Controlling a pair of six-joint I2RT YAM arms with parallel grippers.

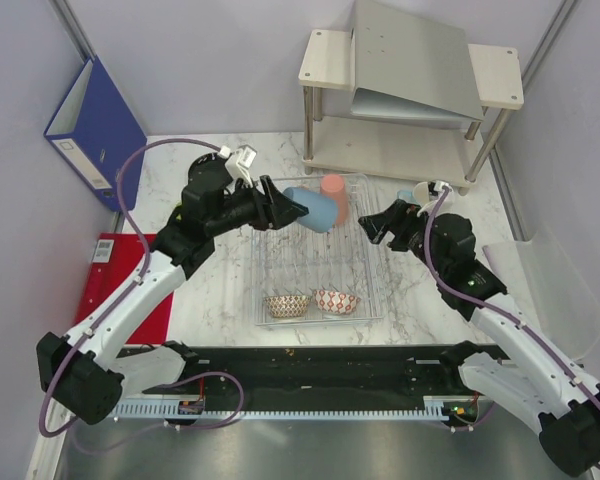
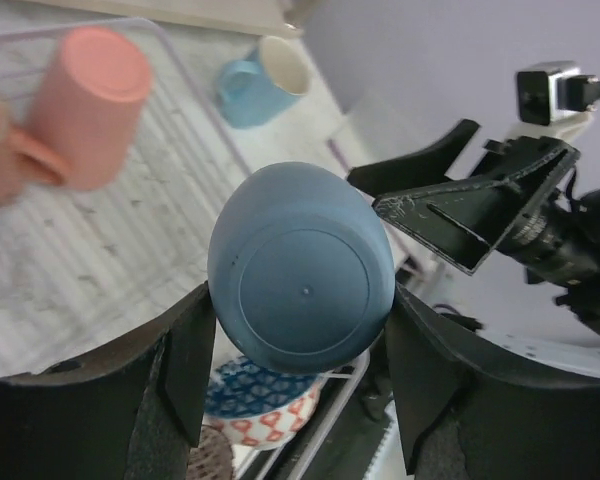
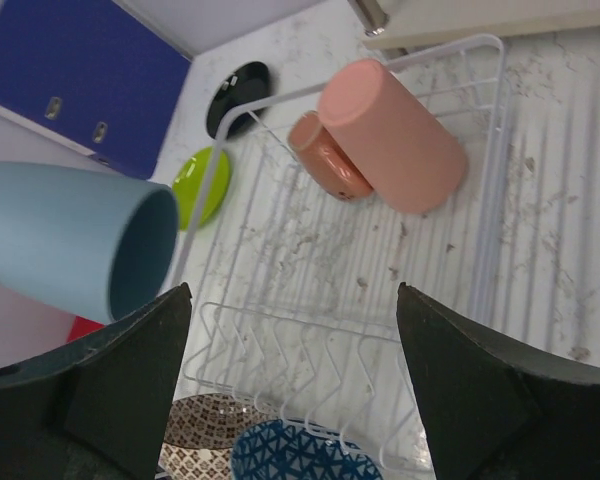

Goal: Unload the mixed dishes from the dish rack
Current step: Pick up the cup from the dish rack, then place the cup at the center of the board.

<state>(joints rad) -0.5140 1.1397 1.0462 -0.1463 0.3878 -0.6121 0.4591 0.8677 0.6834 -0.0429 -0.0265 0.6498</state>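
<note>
Left gripper (image 2: 300, 372) is clamping the light-blue cup (image 2: 300, 270) sideways, dish rack (image 1: 374, 285) below it, right gripper (image 3: 290, 392) is hanging spread and empty; smooth cup wall may slip, dropping onto the bowls (image 1: 337, 301) beneath.

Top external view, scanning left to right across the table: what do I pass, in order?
blue binder → light-blue cup clamped in the left gripper → right gripper, open and empty. The salmon-pink cup and the two bowls overlap the held cup's span, so I left them out.
</note>
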